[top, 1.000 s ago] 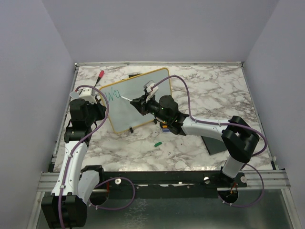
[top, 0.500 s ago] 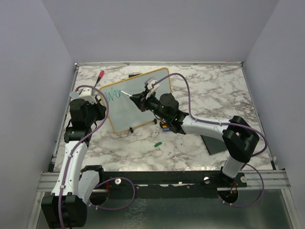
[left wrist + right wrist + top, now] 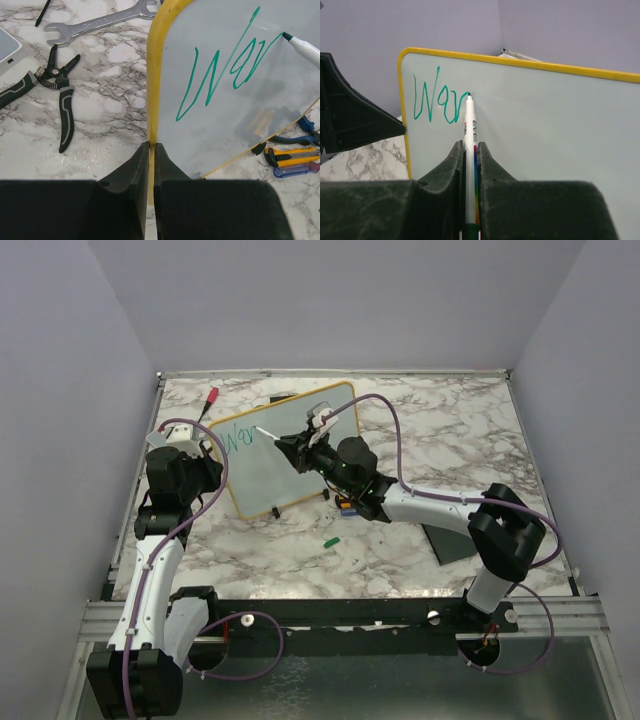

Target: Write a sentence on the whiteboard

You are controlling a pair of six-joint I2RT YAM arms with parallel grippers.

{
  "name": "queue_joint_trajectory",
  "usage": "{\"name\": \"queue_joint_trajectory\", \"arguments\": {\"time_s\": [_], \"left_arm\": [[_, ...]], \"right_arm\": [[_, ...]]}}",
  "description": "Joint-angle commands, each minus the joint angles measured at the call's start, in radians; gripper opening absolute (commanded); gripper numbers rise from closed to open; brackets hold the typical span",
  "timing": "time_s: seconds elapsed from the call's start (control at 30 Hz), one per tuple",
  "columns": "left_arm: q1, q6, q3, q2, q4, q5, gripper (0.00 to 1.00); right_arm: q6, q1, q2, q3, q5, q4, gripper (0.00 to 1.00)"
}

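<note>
Two claws are engaged on the rectangular white whiteboard with a rounded yellow-orange frame (image 3: 255, 480), which stands propped on the marble-pattern tabletop (image 3: 440, 430), left of centre. Left claw (image 3: 151, 146): closed tight, pinching the board's frame at its left edge. Right claw (image 3: 470, 147): fully closed on a white marker pen (image 3: 469, 122), with the tip touching the board surface. The teal-green handwriting sits near the board's upper left corner. Only "War" is legible, ending at the marker tip.
</note>
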Motion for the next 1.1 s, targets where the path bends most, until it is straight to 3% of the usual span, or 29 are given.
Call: {"name": "queue_joint_trajectory", "arguments": {"time_s": [0.0,0.23,1.07], "left_arm": [[-0.005,-0.005,0.005,-0.006,0.002,0.039,0.08],[-0.005,-0.006,0.005,-0.006,0.002,0.041,0.08],[-0.004,-0.006,0.004,-0.010,0.003,0.042,0.08]], "right_arm": [[-0.023,-0.009,-0.032,-0.035,0.018,0.020,0.01],[-0.044,-0.006,-0.108,-0.136,-0.080,0.096,0.01],[-0.051,-0.006,-0.022,-0.033,-0.074,0.039,0.01]]}}
